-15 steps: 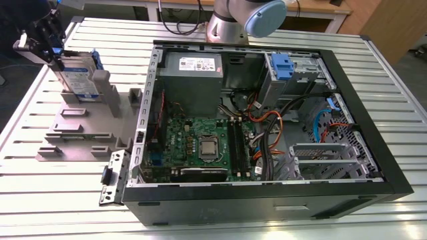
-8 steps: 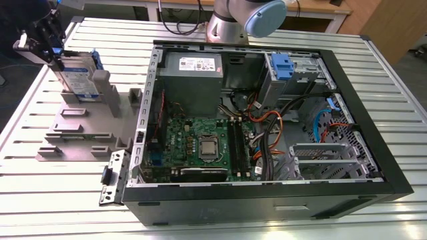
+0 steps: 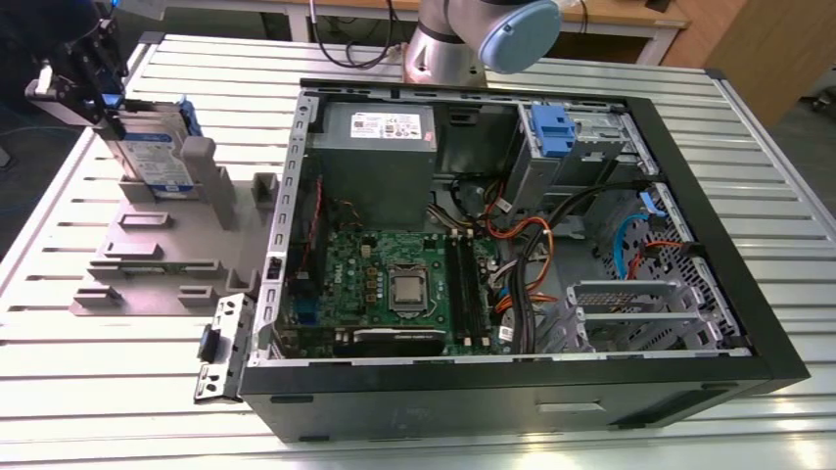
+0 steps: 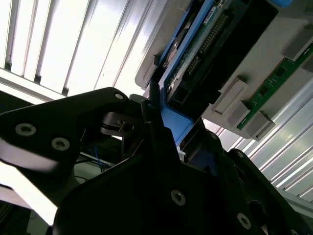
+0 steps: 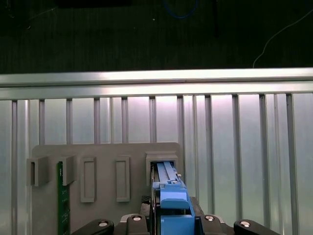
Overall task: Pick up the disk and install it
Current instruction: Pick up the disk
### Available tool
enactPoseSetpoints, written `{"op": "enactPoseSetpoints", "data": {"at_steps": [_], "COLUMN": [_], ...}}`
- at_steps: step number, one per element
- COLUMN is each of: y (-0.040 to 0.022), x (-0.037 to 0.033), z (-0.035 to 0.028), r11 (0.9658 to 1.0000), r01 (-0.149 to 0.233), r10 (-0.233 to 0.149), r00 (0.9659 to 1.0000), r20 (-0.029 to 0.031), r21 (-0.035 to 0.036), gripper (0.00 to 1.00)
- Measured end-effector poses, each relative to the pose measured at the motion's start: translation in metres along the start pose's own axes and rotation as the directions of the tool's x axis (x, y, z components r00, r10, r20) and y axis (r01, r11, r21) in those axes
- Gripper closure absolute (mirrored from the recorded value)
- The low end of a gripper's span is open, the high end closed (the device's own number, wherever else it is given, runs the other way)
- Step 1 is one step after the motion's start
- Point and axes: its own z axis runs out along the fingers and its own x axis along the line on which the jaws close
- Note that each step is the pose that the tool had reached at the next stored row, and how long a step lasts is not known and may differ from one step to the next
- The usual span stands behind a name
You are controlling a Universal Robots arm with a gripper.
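Note:
The disk (image 3: 155, 157) is a silver drive with a blue rail. It stands on edge in the grey slotted stand (image 3: 157, 255) at the exterior view's left, beside the open computer case (image 3: 523, 225). My gripper (image 3: 94, 93) sits at the disk's upper end, its black fingers closed on the blue rail. In the first wrist view the blue rail (image 5: 172, 196) runs from between my fingers (image 5: 171, 226) into the stand's slot (image 5: 161, 164). In the second wrist view a black finger (image 4: 156, 122) presses against the disk's blue edge (image 4: 171, 122).
A green memory stick (image 5: 60, 200) stands in another slot of the stand. Inside the case are a grey power-supply box (image 3: 379, 132), a motherboard (image 3: 392, 284), cables, a blue-fronted drive bay (image 3: 549, 127) and a metal cage (image 3: 640, 313). The slatted table (image 3: 105, 372) lies all around.

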Motion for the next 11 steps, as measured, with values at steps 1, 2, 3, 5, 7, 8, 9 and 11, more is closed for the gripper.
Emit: {"op": "enactPoseSetpoints", "data": {"at_steps": [1, 2, 3, 5, 7, 8, 9, 11], "y": [0.0, 0.0, 0.0, 0.0, 0.0, 0.0, 0.0, 0.0], "x": [0.0, 0.0, 0.0, 0.0, 0.0, 0.0, 0.0, 0.0], "z": [0.0, 0.0, 0.0, 0.0, 0.0, 0.0, 0.0, 0.0], "r11": [1.0, 1.0, 1.0, 1.0, 1.0, 1.0, 1.0, 1.0], "r01": [0.0, 0.0, 0.0, 0.0, 0.0, 0.0, 0.0, 0.0], "r10": [0.0, 0.0, 0.0, 0.0, 0.0, 0.0, 0.0, 0.0], "r00": [1.0, 1.0, 1.0, 1.0, 1.0, 1.0, 1.0, 1.0], "r20": [0.0001, 0.0001, 0.0001, 0.0, 0.0, 0.0, 0.0, 0.0], "r21": [0.0001, 0.0, 0.0, 0.0001, 0.0001, 0.0001, 0.0001, 0.0001], "gripper": [0.62, 0.62, 0.64, 0.64, 0.64, 0.64, 0.64, 0.64]}}
